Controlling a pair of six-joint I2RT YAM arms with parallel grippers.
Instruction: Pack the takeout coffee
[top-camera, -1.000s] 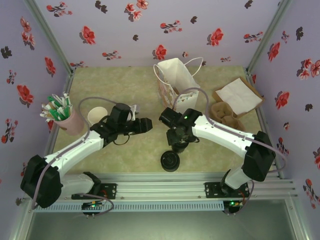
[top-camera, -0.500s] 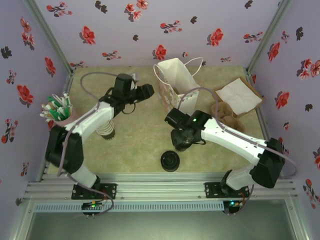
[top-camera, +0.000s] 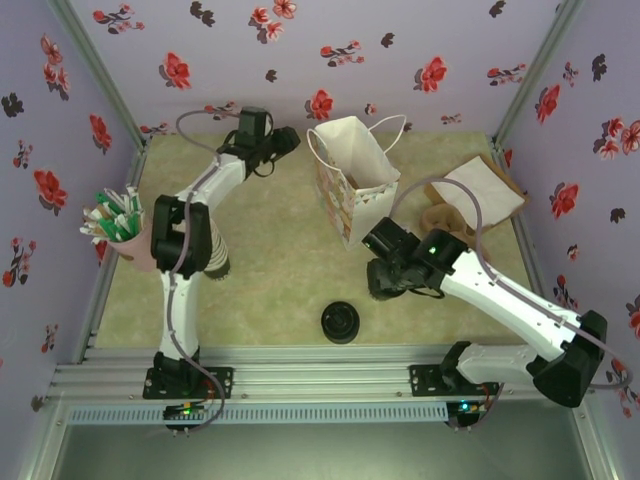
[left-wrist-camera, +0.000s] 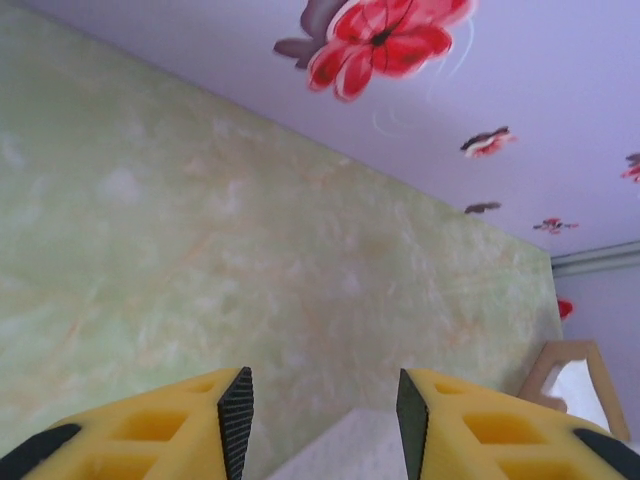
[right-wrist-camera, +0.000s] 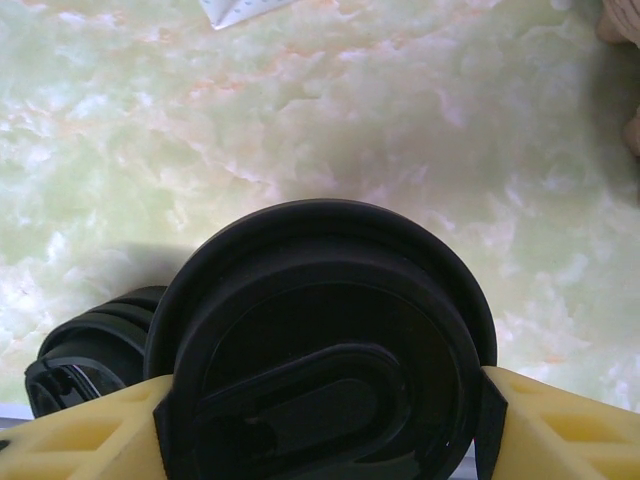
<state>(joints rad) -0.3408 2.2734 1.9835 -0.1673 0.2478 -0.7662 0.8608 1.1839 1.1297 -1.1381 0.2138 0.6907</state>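
Note:
My right gripper (right-wrist-camera: 322, 410) is shut on a round black lid (right-wrist-camera: 320, 330), gripped by its rim and held above the green table. The lid faces the camera and hides whatever is under it, so the takeout coffee cup is hidden. From above, the right gripper (top-camera: 383, 282) is near the table's middle, right of the bag. The white paper bag (top-camera: 352, 175) stands open at the back centre. My left gripper (top-camera: 288, 140) reaches to the back wall, left of the bag. It (left-wrist-camera: 320, 415) is open with nothing between its fingers, and a white edge (left-wrist-camera: 350, 450) shows below.
A stack of loose black lids (top-camera: 340, 322) sits near the front edge, also seen as lids (right-wrist-camera: 85, 355). Cream cups (top-camera: 214, 258) stand by the left arm. A pink holder of sticks (top-camera: 122, 230) is at the left. A cardboard tray (top-camera: 450, 222) and napkin (top-camera: 478, 185) lie right.
The left arm has swung from the table's middle to the back wall. The right gripper has carried the black lid to the right, away from the lid stack.

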